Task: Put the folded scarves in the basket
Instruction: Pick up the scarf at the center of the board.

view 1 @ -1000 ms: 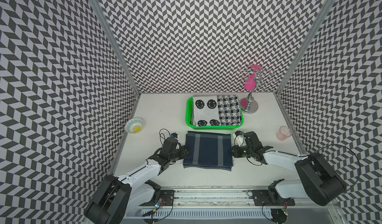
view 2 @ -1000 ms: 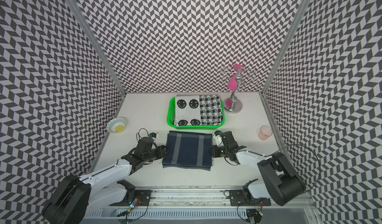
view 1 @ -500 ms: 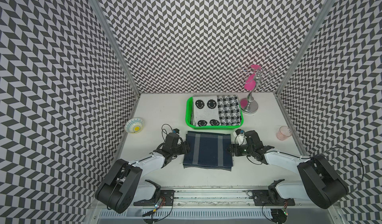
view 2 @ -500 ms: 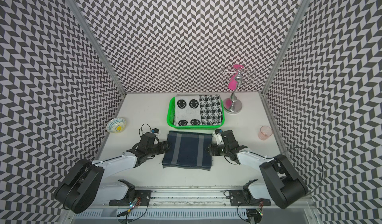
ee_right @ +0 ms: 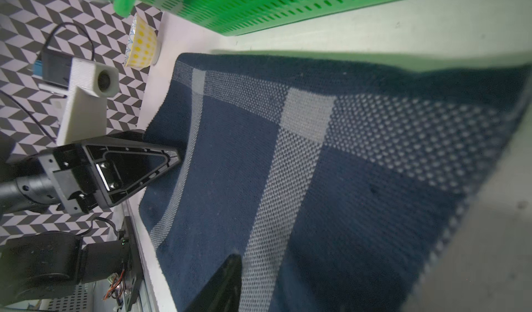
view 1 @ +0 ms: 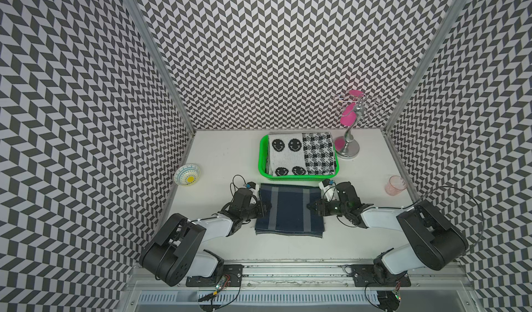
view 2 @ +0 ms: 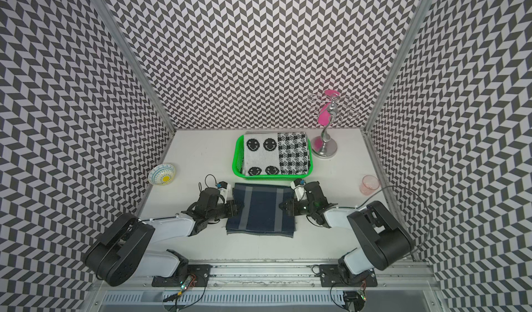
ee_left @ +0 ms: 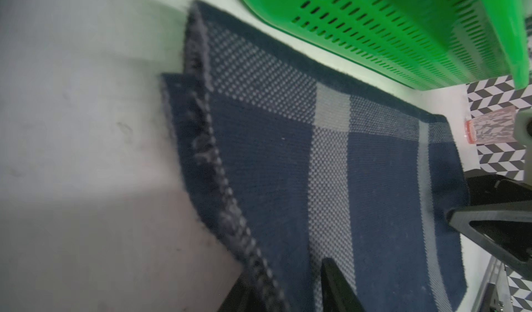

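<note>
Wrist views alone: scarf (ee_left: 288, 166) edge between left fingers (ee_left: 335, 284), under right fingers (ee_right: 224, 281); closure unclear.

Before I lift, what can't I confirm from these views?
- Left end effector grip: the left wrist view cuts off its fingers at the frame edge, and the scarf edge there is blurred.
- Right end effector grip: the right wrist view shows one finger on the scarf; the other is out of sight.
- Basket floor: folded cloths cover it in both top views.
</note>
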